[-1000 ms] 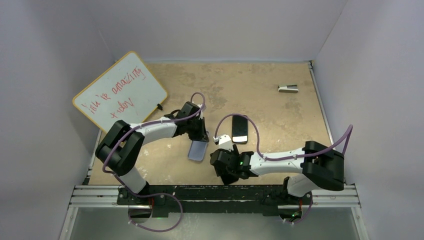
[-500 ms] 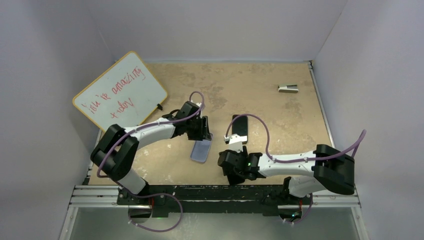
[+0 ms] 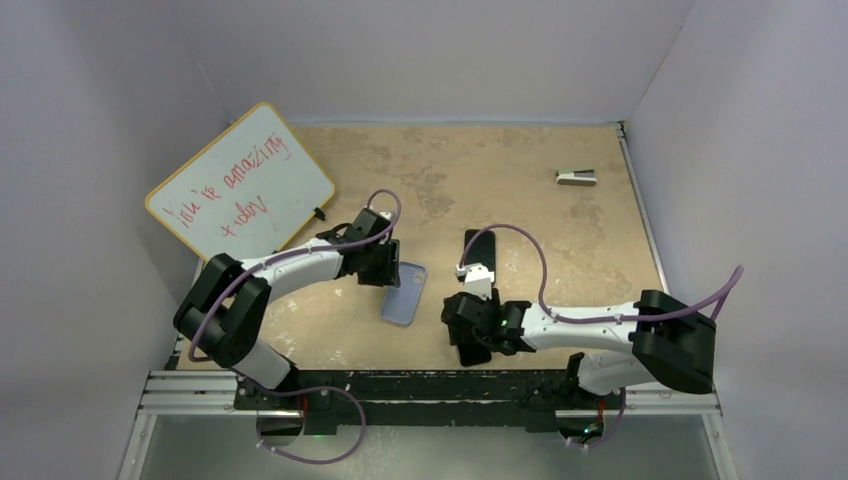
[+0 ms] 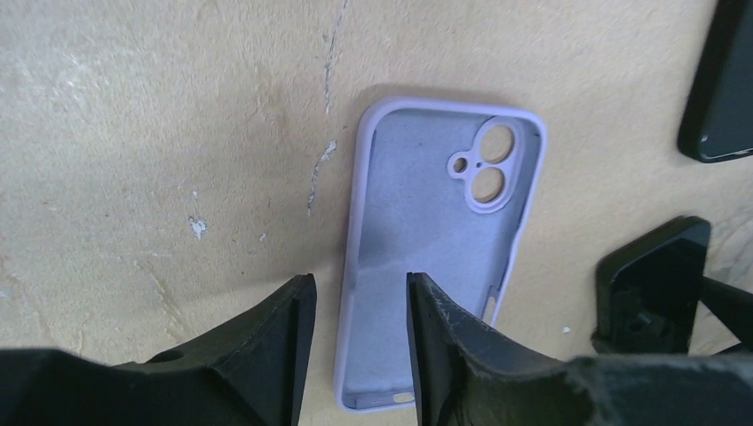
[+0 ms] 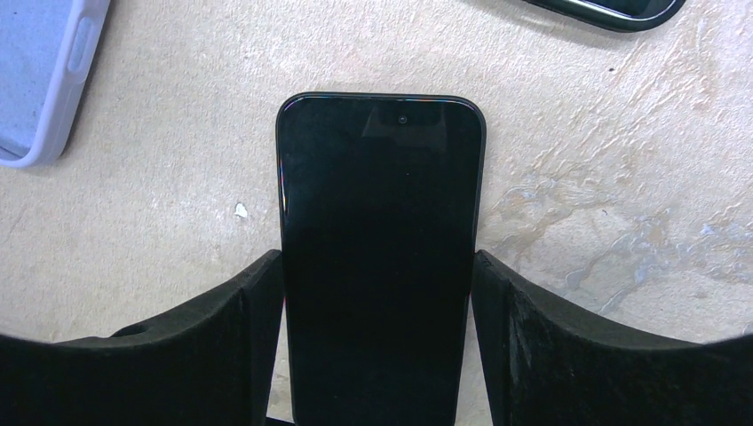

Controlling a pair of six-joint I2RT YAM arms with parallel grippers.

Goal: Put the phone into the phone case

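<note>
The phone case (image 4: 444,222) is a pale lavender shell lying open side up on the tan table; it also shows in the top view (image 3: 403,293). My left gripper (image 4: 360,280) is open, its fingers straddling the case's left long rim near the bottom end without pinching it. In the top view my left gripper (image 3: 390,268) is at the case's far left corner. My right gripper (image 5: 377,262) is shut on the phone (image 5: 382,204), a glossy black slab held by its long sides, screen up. It is just right of the case, and the phone also shows in the left wrist view (image 4: 657,280).
A second black phone-shaped slab (image 3: 481,250) lies behind my right gripper, partly under its cable. A whiteboard (image 3: 240,185) with red writing leans at the back left. A small grey object (image 3: 577,178) sits at the back right. Walls close in on three sides.
The left gripper has let the case down flat and drawn back to the left. The right gripper has carried the phone to the right.
</note>
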